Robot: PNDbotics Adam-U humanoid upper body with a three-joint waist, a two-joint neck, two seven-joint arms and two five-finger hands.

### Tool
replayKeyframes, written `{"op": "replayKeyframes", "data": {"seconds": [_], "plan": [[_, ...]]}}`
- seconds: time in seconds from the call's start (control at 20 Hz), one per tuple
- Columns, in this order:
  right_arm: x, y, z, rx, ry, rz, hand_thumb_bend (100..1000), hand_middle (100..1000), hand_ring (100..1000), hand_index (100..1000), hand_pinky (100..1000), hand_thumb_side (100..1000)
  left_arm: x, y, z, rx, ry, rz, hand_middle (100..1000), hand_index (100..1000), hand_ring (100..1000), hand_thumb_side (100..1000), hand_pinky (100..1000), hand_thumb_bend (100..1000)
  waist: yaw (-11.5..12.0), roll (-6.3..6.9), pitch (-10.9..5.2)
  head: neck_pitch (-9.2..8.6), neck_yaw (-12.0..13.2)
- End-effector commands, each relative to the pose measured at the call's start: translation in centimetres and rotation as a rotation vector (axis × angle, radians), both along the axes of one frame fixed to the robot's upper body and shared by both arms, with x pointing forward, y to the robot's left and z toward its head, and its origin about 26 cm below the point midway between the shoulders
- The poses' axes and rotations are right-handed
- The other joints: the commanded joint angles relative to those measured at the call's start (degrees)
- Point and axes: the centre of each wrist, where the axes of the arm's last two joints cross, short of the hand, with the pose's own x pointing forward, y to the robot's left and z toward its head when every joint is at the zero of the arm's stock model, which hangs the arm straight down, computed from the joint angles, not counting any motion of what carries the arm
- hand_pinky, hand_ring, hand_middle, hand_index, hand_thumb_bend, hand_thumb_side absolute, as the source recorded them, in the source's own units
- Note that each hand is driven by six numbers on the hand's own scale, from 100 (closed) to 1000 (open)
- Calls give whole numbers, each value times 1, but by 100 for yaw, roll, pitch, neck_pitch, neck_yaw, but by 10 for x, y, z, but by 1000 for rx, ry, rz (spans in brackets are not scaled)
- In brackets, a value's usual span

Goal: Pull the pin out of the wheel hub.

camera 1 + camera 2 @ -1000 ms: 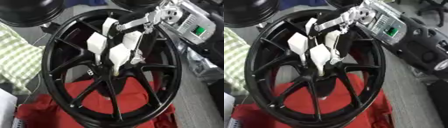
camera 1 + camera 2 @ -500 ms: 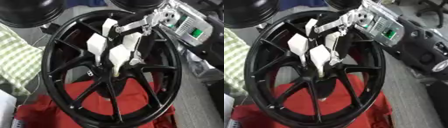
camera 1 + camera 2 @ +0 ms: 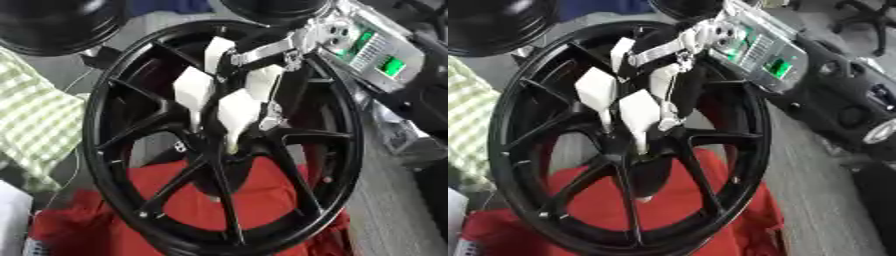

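A large black wheel hub (image 3: pixel 94 150) with several spokes lies tilted on a red cloth. My right hand (image 3: pixel 238 107), silver and black, reaches down from the upper right and points into the hub's centre (image 3: pixel 229 150). Its tips are spread wide apart at the centre bore. I cannot make out the pin itself, so I cannot tell whether it is held. A small pale spot (image 3: pixel 214 198) shows below the centre, through the spokes. My left hand is nowhere in view.
Red cloth (image 3: pixel 175 210) lies under the hub. A green checked cloth (image 3: pixel 35 115) is at the left and another black wheel (image 3: pixel 52 25) at the top left. A grey device with green lights (image 3: pixel 767 55) and black equipment (image 3: pixel 850 110) crowd the right side.
The whole picture has stayed in place, so the camera has not visibly moved. My right hand stays at the hub's centre with no clear move of its own.
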Motion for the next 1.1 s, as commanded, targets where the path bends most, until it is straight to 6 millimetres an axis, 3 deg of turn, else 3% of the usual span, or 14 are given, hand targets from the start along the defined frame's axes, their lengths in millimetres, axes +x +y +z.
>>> {"op": "replayKeyframes", "data": {"seconds": [0.05,0.6,1.1], "plan": [[-6,-3,12,11,-28,1,403,511,650,616,758,132,-2,2,12,20,-28,3,759,804,738,616,807,773,-1,9,-84,-86,-12],[-10,-1,16,22,-15,10,392,443,615,550,751,120,-2,3,12,20,-28,5,759,803,738,616,808,769,-13,12,-100,-100,-21],[-19,4,36,65,-50,17,416,405,598,524,745,107,-2,4,12,22,-29,9,760,803,738,618,809,766,-32,6,-125,-87,-17]]}}
